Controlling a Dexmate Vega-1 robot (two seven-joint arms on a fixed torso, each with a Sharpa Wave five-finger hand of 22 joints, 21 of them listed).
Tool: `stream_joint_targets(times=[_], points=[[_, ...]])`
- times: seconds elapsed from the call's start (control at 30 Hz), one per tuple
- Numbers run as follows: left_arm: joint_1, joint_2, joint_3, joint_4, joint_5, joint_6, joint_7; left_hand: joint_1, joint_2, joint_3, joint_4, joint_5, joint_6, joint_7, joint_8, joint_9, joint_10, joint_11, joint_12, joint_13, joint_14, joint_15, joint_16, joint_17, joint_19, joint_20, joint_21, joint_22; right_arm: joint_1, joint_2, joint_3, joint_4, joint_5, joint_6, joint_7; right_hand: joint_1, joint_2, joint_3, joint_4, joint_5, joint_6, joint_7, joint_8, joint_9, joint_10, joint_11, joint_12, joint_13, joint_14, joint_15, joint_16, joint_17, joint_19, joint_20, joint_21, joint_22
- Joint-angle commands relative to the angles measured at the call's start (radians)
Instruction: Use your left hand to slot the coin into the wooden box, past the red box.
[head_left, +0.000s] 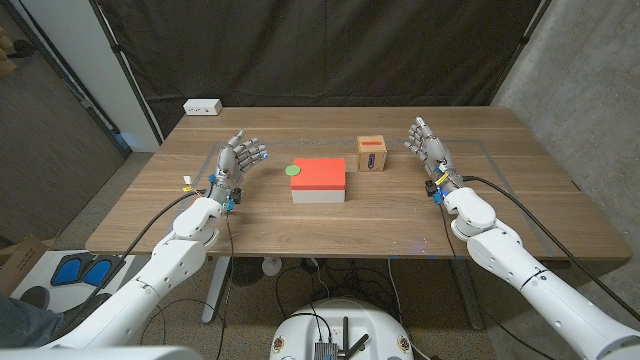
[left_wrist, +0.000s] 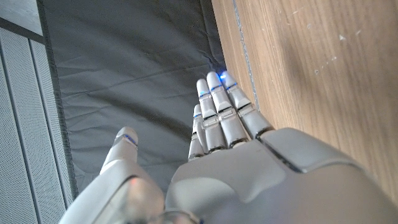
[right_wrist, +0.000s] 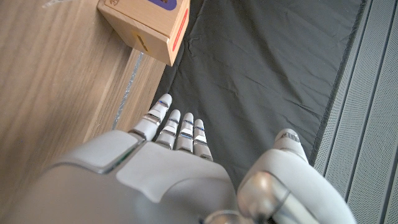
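Note:
A green coin (head_left: 293, 169) lies on the left edge of the red-topped box (head_left: 320, 180), which sits mid-table. The small wooden box (head_left: 373, 154) with a purple and red label stands behind and to the right of the red box; its corner also appears in the right wrist view (right_wrist: 147, 21). My left hand (head_left: 240, 158) hovers left of the coin, fingers straight and apart, holding nothing; its palm is in the left wrist view (left_wrist: 230, 155). My right hand (head_left: 428, 147) stands right of the wooden box, fingers extended, also holding nothing (right_wrist: 168, 162).
A white power strip (head_left: 202, 106) lies at the table's far left corner. A dark curtain hangs behind the table (head_left: 500, 190). Blue-and-white objects lie on the floor at the lower left.

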Motion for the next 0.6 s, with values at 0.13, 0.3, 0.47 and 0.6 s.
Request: stream_joint_targets(times=[0.13, 0.3, 0.47, 0.6], points=[[0.017, 0.011, -0.012, -0.067, 0.035, 0.09, 0.133, 0.026, -0.003, 0.03, -0.018, 0.005, 0.065, 0.019, 0.006, 0.004, 0.285, -0.037, 0.098, 0.065, 0.3, -0.043, 0.171, 0.066, 0.155, -0.028, 0.211, 0.186, 0.01, -0.038, 0.019, -0.008, 0.033, -0.02, 0.051, 0.008, 0.014, 0.002, -0.005, 0.003, 0.014, 0.005, 0.01, 0.003, 0.013, 0.001, 0.008, 0.001, 0.013, 0.004, 0.005, -0.002, 0.011, 0.003, 0.007, 0.002], [0.047, 0.016, -0.023, -0.096, 0.027, 0.097, 0.148, 0.11, -0.034, 0.041, -0.027, 0.003, 0.111, 0.027, 0.0, 0.006, 0.468, -0.056, 0.182, 0.158, 0.413, -0.08, 0.336, 0.169, 0.188, -0.052, 0.398, 0.414, 0.012, -0.045, 0.008, -0.03, 0.0, -0.031, 0.033, 0.009, 0.016, 0.003, -0.006, 0.003, 0.013, 0.003, 0.009, 0.003, 0.015, 0.002, 0.009, 0.001, 0.014, 0.004, 0.005, -0.002, 0.012, 0.004, 0.007, 0.002], [0.073, 0.022, -0.04, -0.128, 0.018, 0.118, 0.18, 0.18, -0.065, 0.037, -0.021, 0.002, 0.142, 0.02, -0.009, 0.01, 0.584, -0.114, 0.326, 0.316, 0.498, -0.128, 0.515, 0.305, 0.203, -0.076, 0.588, 0.643, -0.007, -0.028, 0.006, -0.053, -0.03, -0.021, -0.02, 0.011, 0.018, 0.005, -0.008, 0.003, 0.013, 0.003, 0.008, 0.003, 0.017, 0.003, 0.009, 0.0, 0.014, 0.006, 0.005, -0.004, 0.011, 0.005, 0.006, 0.002], [0.074, 0.026, -0.046, -0.135, 0.01, 0.135, 0.185, 0.178, -0.071, 0.045, -0.009, 0.001, 0.196, 0.003, -0.003, 0.011, 0.634, -0.175, 0.48, 0.418, 0.556, -0.146, 0.6, 0.384, 0.272, -0.133, 0.7, 0.738, -0.021, -0.019, 0.004, -0.06, -0.055, -0.012, -0.049, 0.012, 0.02, 0.005, -0.01, 0.002, 0.013, 0.002, 0.007, 0.003, 0.019, 0.003, 0.009, -0.001, 0.016, 0.008, 0.006, -0.005, 0.012, 0.007, 0.006, 0.002]])
